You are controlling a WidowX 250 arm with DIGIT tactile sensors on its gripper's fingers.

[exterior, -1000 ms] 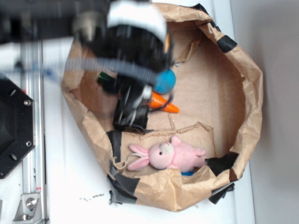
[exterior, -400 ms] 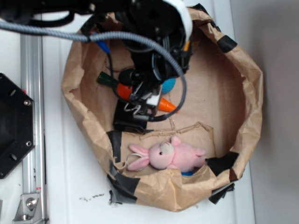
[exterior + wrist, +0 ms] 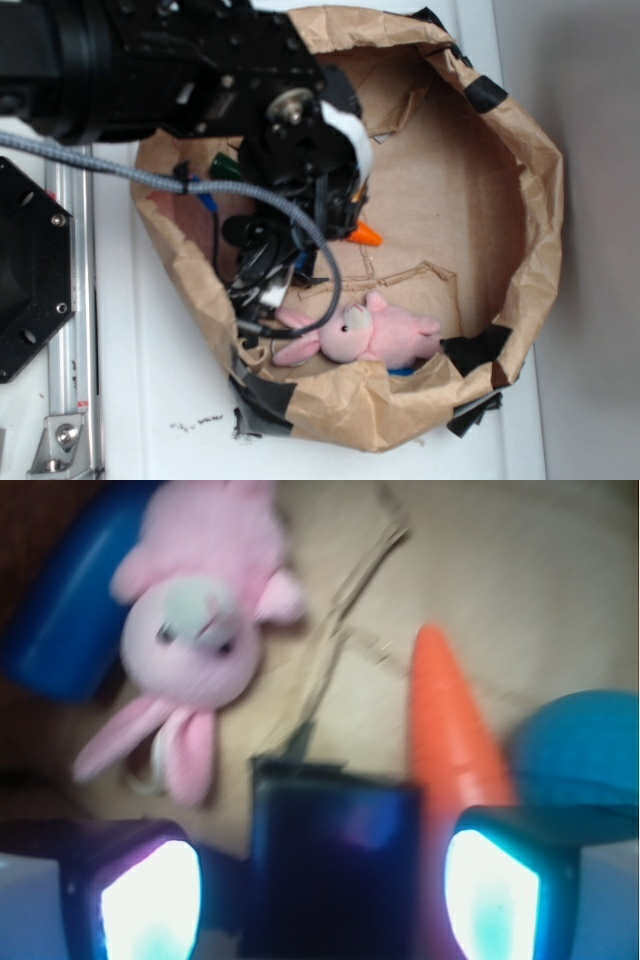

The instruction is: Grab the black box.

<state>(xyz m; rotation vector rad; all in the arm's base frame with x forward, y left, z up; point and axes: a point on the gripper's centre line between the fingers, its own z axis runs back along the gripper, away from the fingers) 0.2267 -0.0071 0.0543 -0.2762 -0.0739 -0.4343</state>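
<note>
Change: since a second ago our arm has swung down and to the left inside the paper bag (image 3: pixel 520 190), and it now hides most of the carrot (image 3: pixel 366 235) and all of the blue ball that showed earlier.
Meaning for the task: we judge this as the final approach; the claw has come down around the target and the squeeze is not yet made.
Claw: in the wrist view our gripper (image 3: pixel 322 890) stands open, its two lit pads on either side of the black box (image 3: pixel 335 865), with a little air on each side; it holds nothing.
Black box: it sits on the bag floor near the left wall, squarely between the pads; in the exterior view the arm covers it, so we cannot point to it there.
Neighbours: the carrot lies just beside the box on its right in the wrist view, close to the right pad; the blue ball (image 3: pixel 585 755) is beyond it; the pink rabbit (image 3: pixel 195 645) lies ahead and left, apart from the box.
Edges: the crumpled left wall of the bag rises close beside our claw, and the taped lower-left corner is near.
Open room: the right half of the bag floor is bare cardboard, so we would lift straight up and clear that way.
</note>
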